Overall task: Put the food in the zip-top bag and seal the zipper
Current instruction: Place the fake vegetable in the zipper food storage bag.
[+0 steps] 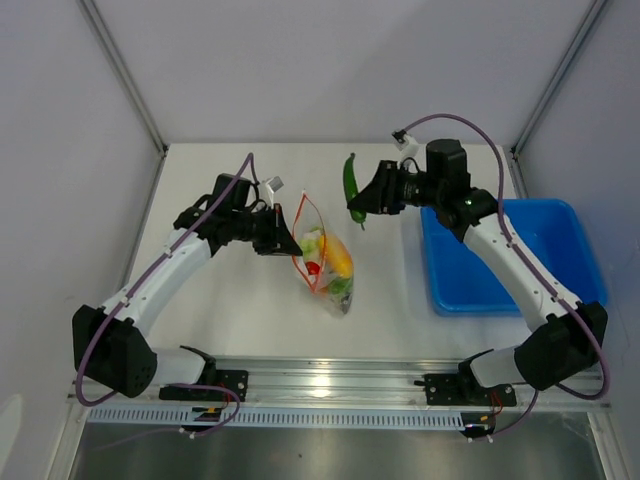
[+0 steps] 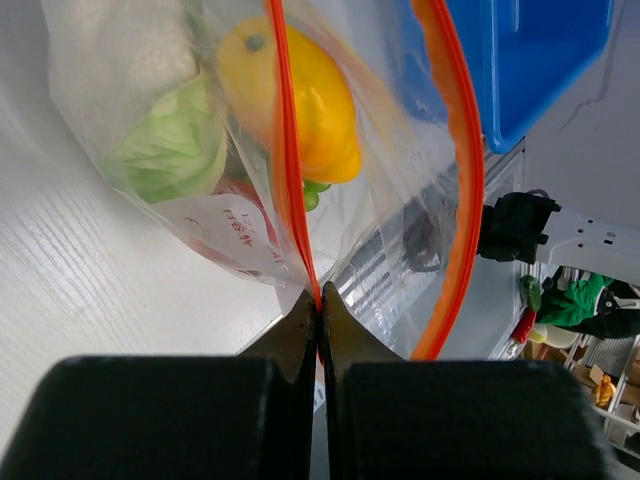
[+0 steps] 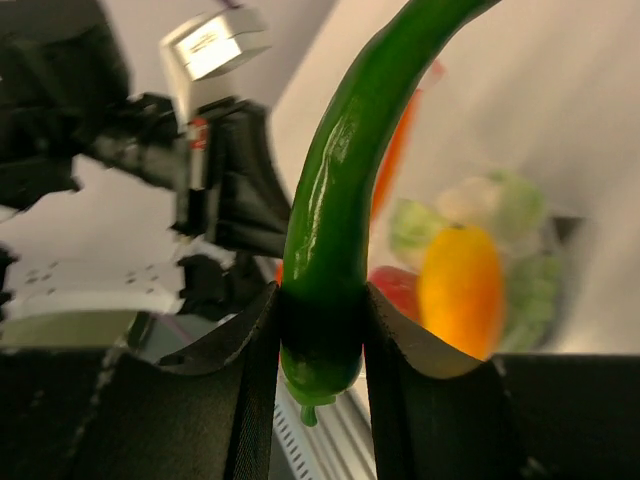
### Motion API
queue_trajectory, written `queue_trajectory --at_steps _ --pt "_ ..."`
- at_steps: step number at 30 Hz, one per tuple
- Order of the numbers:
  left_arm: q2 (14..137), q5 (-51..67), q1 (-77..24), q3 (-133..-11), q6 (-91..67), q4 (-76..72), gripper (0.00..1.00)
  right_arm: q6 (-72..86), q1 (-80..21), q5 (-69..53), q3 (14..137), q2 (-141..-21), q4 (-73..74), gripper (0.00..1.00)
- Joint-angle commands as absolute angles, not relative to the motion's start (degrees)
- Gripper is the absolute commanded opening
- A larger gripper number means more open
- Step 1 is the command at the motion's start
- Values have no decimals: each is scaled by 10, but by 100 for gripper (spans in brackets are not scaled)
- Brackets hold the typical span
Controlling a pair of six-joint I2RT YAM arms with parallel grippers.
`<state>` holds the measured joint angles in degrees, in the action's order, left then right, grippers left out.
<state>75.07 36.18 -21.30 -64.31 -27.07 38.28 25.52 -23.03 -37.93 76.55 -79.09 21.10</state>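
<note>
R wrist: green pepper (image 3: 335, 200) top cut off; bagged food (image 3: 460, 290) blurry.

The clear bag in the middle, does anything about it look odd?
Nothing looks spilled. The bag gapes: the left pincer pinches one orange-red edge while the other bows away. One long green pepper is outside it, clamped in the right pincer.

Robotics laboratory test cell: white counter (image 1: 230, 310) walled by plain grey panels (image 1: 300, 70), aluminium mounting rail (image 1: 330, 378) along its near edge.
</note>
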Motion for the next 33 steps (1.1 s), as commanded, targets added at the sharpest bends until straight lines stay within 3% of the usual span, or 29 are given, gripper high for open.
queue_trajectory --at_steps 1,7,12,33 --pt "743 370 -210 -674 -279 384 1 288 -253 -520 806 -822 154 0" --pt "738 368 -210 -675 -282 382 1 364 -282 -635 810 -877 128 0" --pt "735 367 -211 -672 -285 380 0 399 -311 -676 853 -931 203 0" --pt "735 366 -211 -670 -287 380 1 382 -349 -492 942 -948 453 0"
